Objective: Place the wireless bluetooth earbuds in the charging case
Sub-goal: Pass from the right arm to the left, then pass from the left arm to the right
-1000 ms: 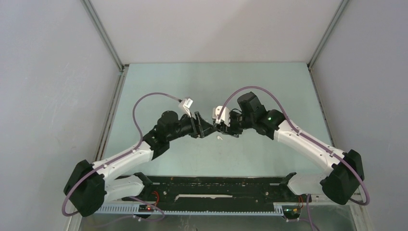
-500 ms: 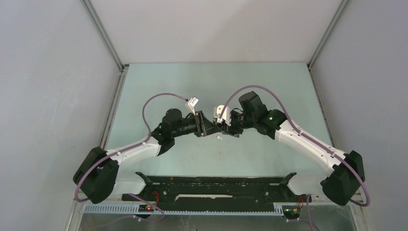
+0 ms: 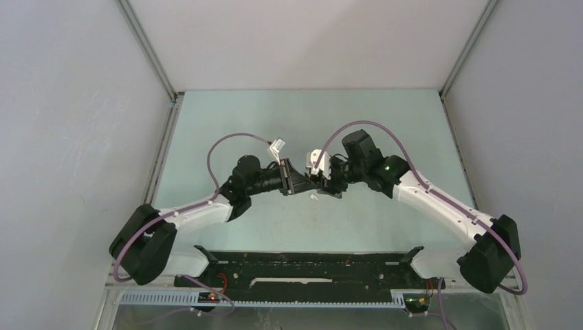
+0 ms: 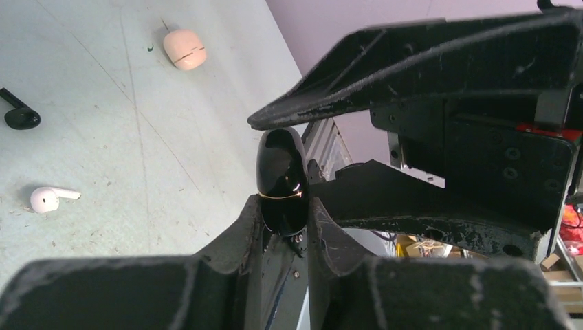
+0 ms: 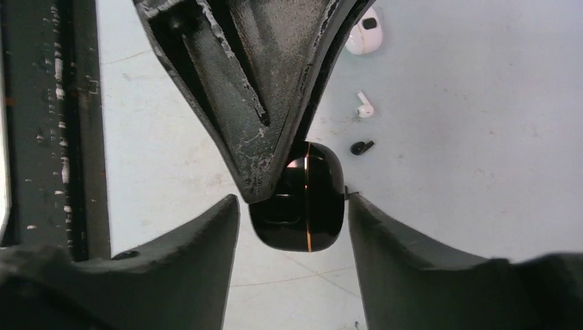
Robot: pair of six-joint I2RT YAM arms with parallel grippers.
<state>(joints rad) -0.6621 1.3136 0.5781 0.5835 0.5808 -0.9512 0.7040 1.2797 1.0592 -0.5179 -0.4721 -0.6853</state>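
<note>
A glossy black charging case (image 4: 281,180) with a thin gold seam hangs above the table where the two grippers meet. My left gripper (image 4: 283,206) is shut on its lower end. My right gripper (image 5: 292,203) is open, its fingers standing either side of the same case (image 5: 306,199) with a gap on each side. On the table below lie a white earbud (image 4: 48,199) and a black earbud (image 4: 19,117); the right wrist view shows a white earbud (image 5: 364,106) and a black earbud (image 5: 361,146) too. In the top view the grippers meet at mid-table (image 3: 307,180).
A closed pink case (image 4: 184,49) lies farther off on the pale green table (image 3: 385,124). A white case (image 5: 364,33) lies near the loose buds. Grey walls enclose the table on three sides; a black rail (image 3: 309,265) runs along the near edge.
My left gripper has moved right and shut on the black case. My right gripper's fingers have opened away from it. The left arm's elbow has swung inward.
</note>
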